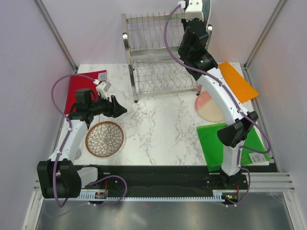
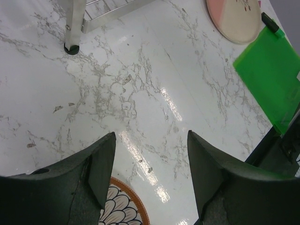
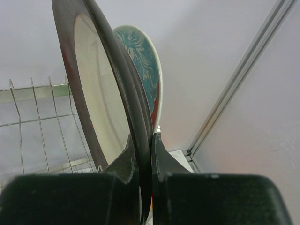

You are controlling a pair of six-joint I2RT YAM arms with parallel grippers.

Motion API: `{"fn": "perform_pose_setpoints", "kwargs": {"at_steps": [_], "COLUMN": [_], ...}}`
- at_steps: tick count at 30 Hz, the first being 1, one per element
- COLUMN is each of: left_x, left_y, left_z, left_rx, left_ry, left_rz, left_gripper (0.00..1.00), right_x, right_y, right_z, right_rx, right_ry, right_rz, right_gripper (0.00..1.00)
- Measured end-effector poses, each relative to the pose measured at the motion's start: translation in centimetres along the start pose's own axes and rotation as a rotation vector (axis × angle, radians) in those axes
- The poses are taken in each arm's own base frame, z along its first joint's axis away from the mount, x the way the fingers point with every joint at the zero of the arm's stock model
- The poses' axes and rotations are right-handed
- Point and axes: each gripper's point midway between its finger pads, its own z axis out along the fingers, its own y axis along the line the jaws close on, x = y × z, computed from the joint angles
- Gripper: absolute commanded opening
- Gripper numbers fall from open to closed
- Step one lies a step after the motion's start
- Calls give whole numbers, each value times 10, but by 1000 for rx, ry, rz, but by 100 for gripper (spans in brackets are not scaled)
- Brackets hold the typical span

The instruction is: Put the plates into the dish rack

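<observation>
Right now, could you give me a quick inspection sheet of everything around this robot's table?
Surface: white marble-look table, glossy.
Job's things: dish rack at the back; metal plate held upright by its lower edge; teal-flower plate just behind it; pink-and-cream plate and brown petal plate flat on the table.
Clutter: red board, orange board, green board.
Grippers: left gripper open, empty; right gripper shut on the metal plate.
Cables: purple cables loop along both arms.
Surroundings: pale walls, metal frame posts.
</observation>
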Motion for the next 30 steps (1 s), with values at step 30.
{"fn": "perform_pose_setpoints", "kwargs": {"at_steps": [30], "left_x": [18], "left_y": [18], "left_z": [26], "left_rx": [30], "left_ry": [75], "left_rz": [-90], "left_gripper": [69], "right_x": [48], "right_y": [25], "right_z": [61], "right_rx": [6], "right_ry": [4], "right_rz": [47], "right_gripper": [0]}}
